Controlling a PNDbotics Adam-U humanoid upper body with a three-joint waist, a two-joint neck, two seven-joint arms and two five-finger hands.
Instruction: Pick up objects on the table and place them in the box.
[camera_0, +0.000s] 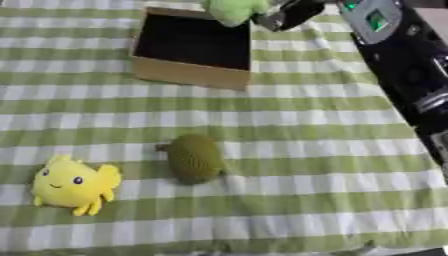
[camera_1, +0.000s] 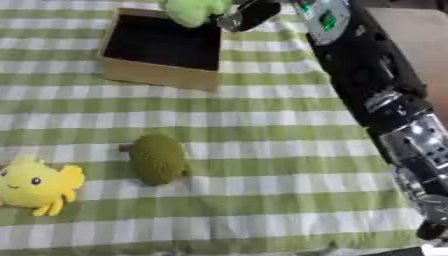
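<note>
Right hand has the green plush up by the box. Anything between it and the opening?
Nothing visible blocks it. The green plush, held by the right hand, hangs at the far rim of the box, whose dark interior looks open. The other toys lie well nearer.

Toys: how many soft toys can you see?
3. A yellow toy lies near the table's left edge, an olive-green toy beside it, and a light green toy is at the right hand above the box. The box's dark inside may hide more.
</note>
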